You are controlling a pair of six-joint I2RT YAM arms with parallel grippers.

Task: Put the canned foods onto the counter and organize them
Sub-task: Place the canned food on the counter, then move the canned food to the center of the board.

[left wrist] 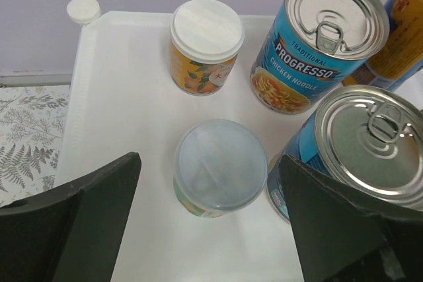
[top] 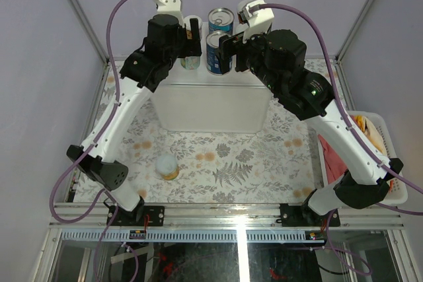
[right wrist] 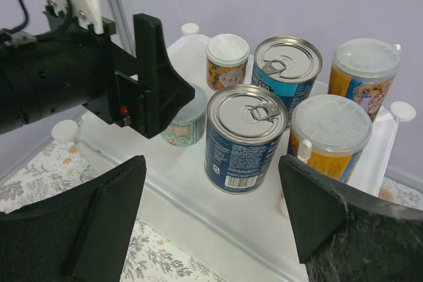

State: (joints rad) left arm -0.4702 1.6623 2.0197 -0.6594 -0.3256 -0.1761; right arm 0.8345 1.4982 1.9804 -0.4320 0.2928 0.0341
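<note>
Several cans stand on the white counter (top: 211, 107). My left gripper (left wrist: 210, 186) is open, its fingers either side of a short green can with a pale lid (left wrist: 220, 166) and not touching it. Beyond it are a short orange jar (left wrist: 206, 47) and two blue tins (left wrist: 320, 41) (left wrist: 360, 150). My right gripper (right wrist: 211, 183) is open at the counter's front edge, facing the nearer blue tin (right wrist: 248, 137) with nothing between its fingers. Two tall yellow cans (right wrist: 334, 133) (right wrist: 365, 67) stand to the right. One more orange can with a pale lid (top: 167, 166) stands on the floral mat.
A white slatted basket (top: 380, 138) with red and yellow cloth stands at the right of the table. Round white knobs (right wrist: 402, 111) mark the counter's corners. The left gripper's body (right wrist: 142, 77) hangs close beside the right gripper. Purple walls enclose the back.
</note>
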